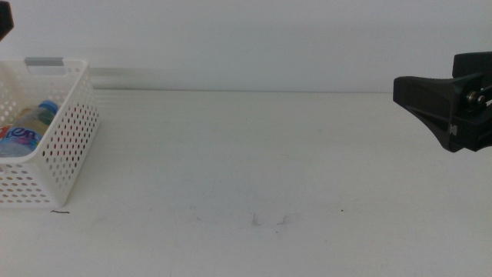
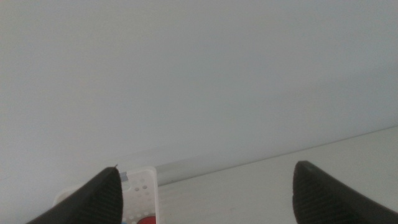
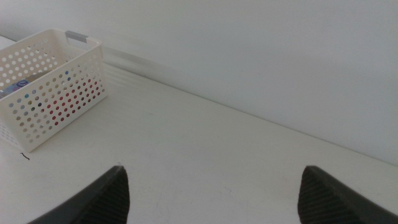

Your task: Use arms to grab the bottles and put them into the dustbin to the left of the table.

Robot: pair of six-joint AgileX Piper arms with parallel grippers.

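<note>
Middle view: white bin [image 1: 65, 127] sits at far left of the table [image 1: 254, 161], grey strip on its back rim. Inside lies the water bottle [image 1: 27, 129], blue cap up toward the back wall, label showing. Right gripper [image 1: 430, 104] hangs at the right edge, above the table, well apart from the bin; holds nothing. A dark bit of the left arm [image 1: 4, 19] shows in the top left corner, above the bin. Faint scuffs on the table near front centre.

Left wrist view: left gripper [image 2: 205, 186] w/ jaws spread wide, nothing between them. Bin corner [image 2: 144, 186] just beside one jaw, a red patch [image 2: 147, 220] inside it, too cropped to tell what it is.

Right wrist view: right gripper [image 3: 211, 193] jaws wide apart, empty, bare table between. Bin [image 3: 59, 93] well apart; red and blue show through its holes.
</note>
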